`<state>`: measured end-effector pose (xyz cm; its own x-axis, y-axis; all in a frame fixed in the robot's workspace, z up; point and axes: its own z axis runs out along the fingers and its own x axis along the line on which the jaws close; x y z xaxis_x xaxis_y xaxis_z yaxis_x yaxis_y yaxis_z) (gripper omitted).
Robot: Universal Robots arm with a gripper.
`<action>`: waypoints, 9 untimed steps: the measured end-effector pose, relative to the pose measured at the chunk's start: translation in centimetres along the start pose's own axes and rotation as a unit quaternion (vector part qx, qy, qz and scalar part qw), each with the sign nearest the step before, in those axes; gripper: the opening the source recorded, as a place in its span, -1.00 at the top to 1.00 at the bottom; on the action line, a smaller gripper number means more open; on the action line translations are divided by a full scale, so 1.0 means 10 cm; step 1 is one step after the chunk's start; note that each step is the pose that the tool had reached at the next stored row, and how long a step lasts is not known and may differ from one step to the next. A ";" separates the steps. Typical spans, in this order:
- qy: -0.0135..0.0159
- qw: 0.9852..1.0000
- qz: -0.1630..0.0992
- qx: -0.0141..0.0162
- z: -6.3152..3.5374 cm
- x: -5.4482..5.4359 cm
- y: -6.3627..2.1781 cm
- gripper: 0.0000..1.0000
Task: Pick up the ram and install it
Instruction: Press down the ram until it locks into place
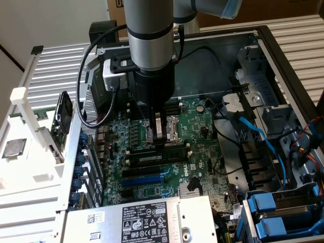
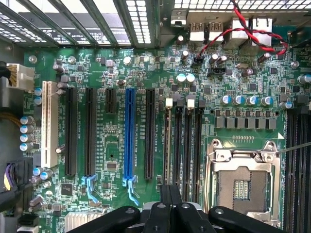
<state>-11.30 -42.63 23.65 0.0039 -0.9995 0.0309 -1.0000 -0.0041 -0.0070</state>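
tool (image 1: 160, 143) closed, empty | low over motherboard (image 1: 200, 129) | fingertips by ram (image 1: 161, 155) seated in slot

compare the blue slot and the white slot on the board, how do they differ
The blue slot is blue and slim; the white slot is white and wider. The blue slot runs longer, ending lower on the board than the white one. The blue slot has a blue latch at one end; the white slot shows none. Both are empty and lie parallel, with black slots between them.

White bench (image 1: 30, 197), computer case (image 1: 283, 55) (open), processor chip (image 1: 13, 148)
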 end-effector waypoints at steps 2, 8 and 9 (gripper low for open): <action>0.000 1.000 0.000 0.000 0.003 0.00 0.000 0.79; 0.000 1.000 0.000 0.000 0.009 0.00 -0.001 0.79; 0.000 1.000 0.000 0.000 0.010 0.00 -0.001 0.79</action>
<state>-11.30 -42.59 23.55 0.0039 -0.9995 0.0311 -1.0000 -0.0041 -0.0070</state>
